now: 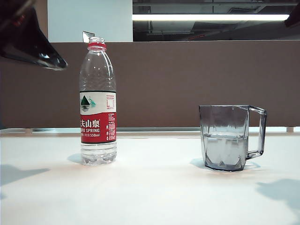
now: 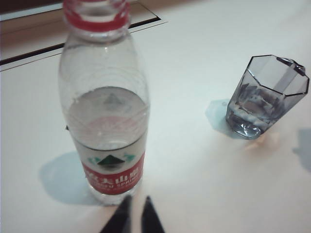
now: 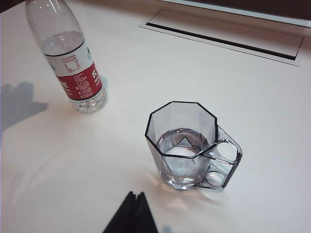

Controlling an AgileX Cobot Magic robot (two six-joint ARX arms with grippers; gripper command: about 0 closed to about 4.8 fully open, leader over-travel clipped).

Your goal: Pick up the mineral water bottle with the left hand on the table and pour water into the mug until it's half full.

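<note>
Water already fills the mug (image 1: 232, 137) about halfway, the uncapped bottle (image 1: 97, 101) stands free on the table (image 1: 154, 192) (nothing held), left gripper (image 2: 136, 213) nearly closed and empty beside it, right gripper (image 3: 135, 211) closed near the mug.

Bright, even indoor light; a ceiling strip light (image 1: 211, 17) glows overexposed at the top of the exterior view. Table (image 1: 154, 187) washes out near-white with soft grey-blue shadows at its edges and beside the mineral water bottle (image 1: 98, 101) and mug (image 1: 225, 138). Exterior view is sharp; a dark arm part (image 1: 28, 40) in the corner is blurred. Left wrist view is soft and hazy, right wrist view crisper.
</note>
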